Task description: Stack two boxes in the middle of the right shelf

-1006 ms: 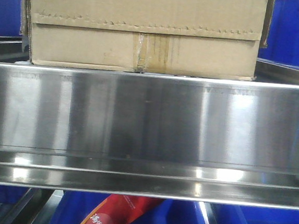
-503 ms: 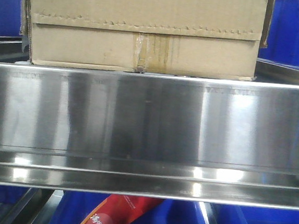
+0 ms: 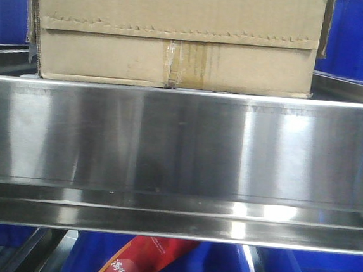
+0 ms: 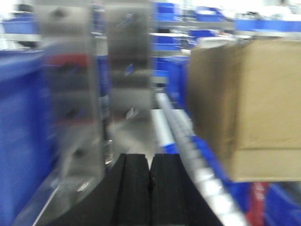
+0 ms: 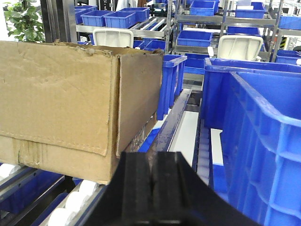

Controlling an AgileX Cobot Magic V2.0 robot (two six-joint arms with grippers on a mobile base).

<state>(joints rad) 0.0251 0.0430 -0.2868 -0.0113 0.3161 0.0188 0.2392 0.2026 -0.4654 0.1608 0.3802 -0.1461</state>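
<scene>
Change since earlier frame: none visible, box point(image 3: 177, 37) stays in place on shelf point(image 3: 181, 142).
Handling: stiff, bulky, creased; squeeze opposite side walls.
Left end effector point(image 4: 150, 181): closed, empty.
Right end effector point(image 5: 155, 183): closed, empty.

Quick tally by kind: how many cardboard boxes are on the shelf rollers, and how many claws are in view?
Cardboard box: 1
Claws: 2, the left claw and the right claw, both shut and holding nothing
Total: 3

Left gripper point(image 4: 150, 176) bottom centre of its wrist view, black pads pressed together, right gripper point(image 5: 154, 181) bottom centre, pads likewise closed, nothing held
</scene>
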